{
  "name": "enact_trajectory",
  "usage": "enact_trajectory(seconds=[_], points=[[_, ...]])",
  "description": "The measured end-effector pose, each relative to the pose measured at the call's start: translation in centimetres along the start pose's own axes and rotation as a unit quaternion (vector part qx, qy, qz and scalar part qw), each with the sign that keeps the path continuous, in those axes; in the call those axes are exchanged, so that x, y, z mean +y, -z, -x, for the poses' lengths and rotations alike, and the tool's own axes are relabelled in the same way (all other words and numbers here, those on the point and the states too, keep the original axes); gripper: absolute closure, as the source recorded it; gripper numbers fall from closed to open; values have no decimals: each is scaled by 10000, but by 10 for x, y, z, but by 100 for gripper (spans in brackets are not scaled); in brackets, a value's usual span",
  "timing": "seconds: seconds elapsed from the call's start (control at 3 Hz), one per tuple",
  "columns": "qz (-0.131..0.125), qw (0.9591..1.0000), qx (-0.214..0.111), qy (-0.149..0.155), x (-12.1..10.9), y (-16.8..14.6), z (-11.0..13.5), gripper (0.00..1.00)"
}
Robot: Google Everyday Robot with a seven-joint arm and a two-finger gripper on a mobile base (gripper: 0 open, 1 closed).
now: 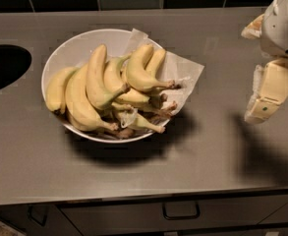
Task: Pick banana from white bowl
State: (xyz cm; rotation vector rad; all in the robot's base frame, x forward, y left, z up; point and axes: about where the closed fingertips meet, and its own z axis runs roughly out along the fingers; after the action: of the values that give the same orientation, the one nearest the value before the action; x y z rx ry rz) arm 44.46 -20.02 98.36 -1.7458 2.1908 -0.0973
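Note:
A wide white bowl (pixel 67 48) stands on the grey counter, left of centre. It holds several ripe yellow bananas with dark stem ends. One short curved banana (pixel 136 72) lies on top at the right, its stem pointing right. A white paper liner (pixel 184 74) sticks out over the bowl's right rim. My gripper (pixel 267 95) hangs above the counter at the far right, well clear of the bowl, with nothing in it.
A dark round opening (pixel 3 65) is cut into the counter at the far left. Dark tiles run along the back. The counter's front edge runs above a drawer with a handle (pixel 181 211).

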Motion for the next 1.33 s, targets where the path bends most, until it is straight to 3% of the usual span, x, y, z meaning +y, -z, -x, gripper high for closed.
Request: enact_trajectory(seconds=[0.33,0.67,1.0,1.33], points=[[40,9993,-236,284,-7,4,34,0],[41,9993,-237,284,-7,4,34,0],[164,9991,-398,4,-10,9,56,0],[187,9981,-466,-366,-17,15,94,0]])
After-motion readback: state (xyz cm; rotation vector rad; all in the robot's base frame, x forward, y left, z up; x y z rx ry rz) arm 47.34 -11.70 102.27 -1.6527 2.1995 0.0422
